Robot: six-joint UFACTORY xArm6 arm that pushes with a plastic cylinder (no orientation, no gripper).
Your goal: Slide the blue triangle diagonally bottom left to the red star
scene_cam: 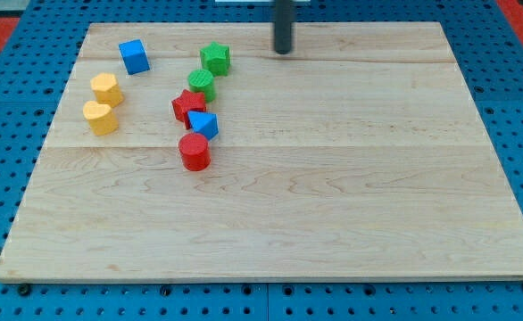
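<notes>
Nearest: red cylinder (194, 152), touching blue triangle (204, 123) above it. Triangle pressed against red star (187, 105), at its lower right, partly hiding it. Near table (351, 196) top edge, well apart: my tip (283, 51); rod cut off above. No fingers here.

My tip (283, 51) upright, top centre

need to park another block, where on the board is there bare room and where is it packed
Bare: the whole right half of the board, below my tip, and the bottom strip under the red cylinder. Packed: upper left, where the blue triangle touches the red star, amid green and yellow blocks.
</notes>
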